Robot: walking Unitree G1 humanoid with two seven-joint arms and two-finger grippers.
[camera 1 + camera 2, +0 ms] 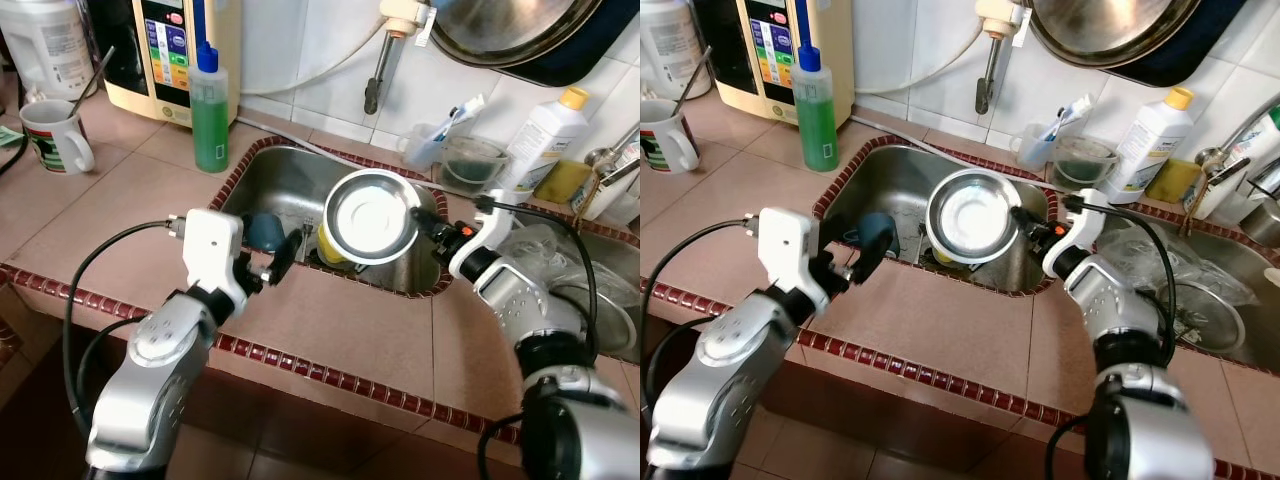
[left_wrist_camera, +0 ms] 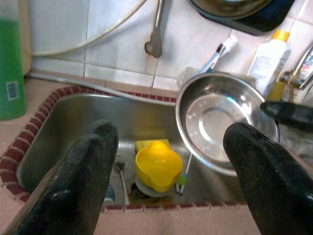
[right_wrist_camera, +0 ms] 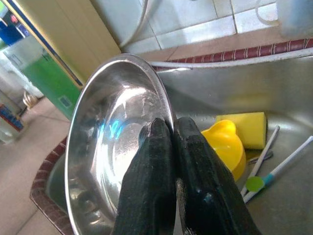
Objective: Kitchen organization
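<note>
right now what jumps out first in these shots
The steel bowl held tilted above the sink, its rim pinched by the right gripper. Below it in the basin sits a yellow cup by a sponge. The left gripper hovers open at the sink's near edge.

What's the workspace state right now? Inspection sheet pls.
Surface: pink tiled counter with dark red edging, steel sink set in it.
Job's things: steel bowl held over the sink; yellow cup, yellow sponge and utensils lie in the sink.
Clutter: green soap bottle, mug, white bottle.
Grippers: right tool shut on the bowl's rim; left tool open, at the sink's near edge.
Cables: black cable loops from the left wrist.
Surroundings: white tiled wall, hanging pan.
</note>
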